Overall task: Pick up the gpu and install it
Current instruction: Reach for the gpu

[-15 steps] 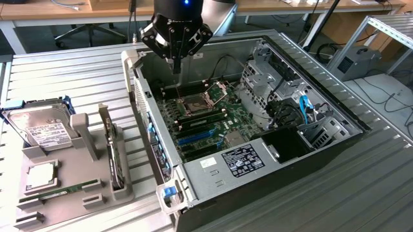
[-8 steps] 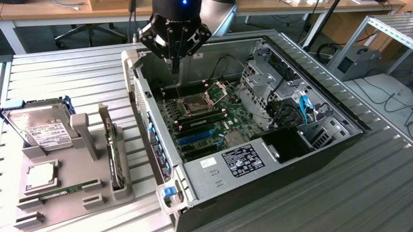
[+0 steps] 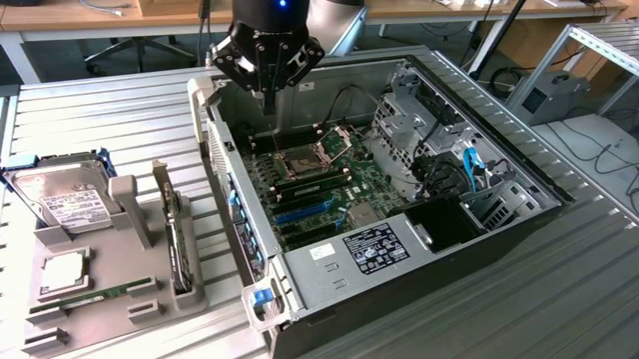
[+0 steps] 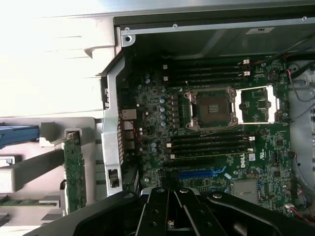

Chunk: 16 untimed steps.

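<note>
The gpu [image 3: 178, 239] stands on its edge in a slot of the grey holder tray [image 3: 120, 314], at the exterior view's left of the open computer case [image 3: 469, 232]. In the wrist view the gpu [image 4: 75, 172] appears edge-on as a narrow green board. My gripper [image 3: 268, 101] hangs over the far end of the case, above the motherboard [image 3: 340, 187], well away from the gpu. Its fingers [image 4: 162, 209] are shut together and hold nothing. The blue expansion slots [image 4: 199, 173] on the board lie bare.
On the grey tray also sit a hard drive [image 3: 62, 202] with a white label, a square processor [image 3: 62, 273] and a RAM stick [image 3: 100, 293]. The open processor socket [image 4: 212, 108] lies between RAM slots. Cables and drive cages [image 3: 450, 164] crowd the case's far side.
</note>
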Motion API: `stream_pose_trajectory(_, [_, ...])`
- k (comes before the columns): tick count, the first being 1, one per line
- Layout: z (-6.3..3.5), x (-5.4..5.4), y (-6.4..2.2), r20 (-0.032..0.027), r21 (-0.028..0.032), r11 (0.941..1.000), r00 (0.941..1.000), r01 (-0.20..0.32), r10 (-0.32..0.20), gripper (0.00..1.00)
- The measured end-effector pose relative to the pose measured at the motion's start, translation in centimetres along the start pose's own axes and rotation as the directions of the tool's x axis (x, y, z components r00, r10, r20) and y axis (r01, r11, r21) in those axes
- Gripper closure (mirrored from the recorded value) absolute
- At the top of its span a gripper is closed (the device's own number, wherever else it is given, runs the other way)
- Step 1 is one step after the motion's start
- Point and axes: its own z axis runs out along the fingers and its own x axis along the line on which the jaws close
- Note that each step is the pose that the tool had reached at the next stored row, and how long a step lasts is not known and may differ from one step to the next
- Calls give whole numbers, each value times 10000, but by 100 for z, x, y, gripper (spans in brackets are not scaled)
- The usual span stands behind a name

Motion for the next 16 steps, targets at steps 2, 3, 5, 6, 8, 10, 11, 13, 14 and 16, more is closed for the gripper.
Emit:
stream_pose_trajectory(2, [0,12,-1,0,0,10000,10000,0,0,89])
stream_pose_trajectory(3, [-1,16,-1,0,1,10000,10000,0,0,89])
stream_pose_trajectory(5, [-1,24,-2,0,0,10000,10000,1,-1,89])
stream_pose_trajectory(6, [-1,27,-2,0,1,10000,10000,1,-1,89])
stream_pose_trajectory(8, [-1,35,-3,0,1,10000,10000,0,0,89])
stream_pose_trajectory(10, [-1,42,-3,0,0,10000,10000,1,-1,89])
stream_pose_trajectory(11, [-1,46,-4,0,0,10000,10000,1,-1,89])
stream_pose_trajectory(13, [-2,58,-5,0,0,10000,10000,1,-1,89])
stream_pose_trajectory(14, [-2,62,-5,0,1,10000,10000,1,-1,89])
stream_pose_trajectory(16, [-2,71,-5,0,0,10000,10000,0,0,89])
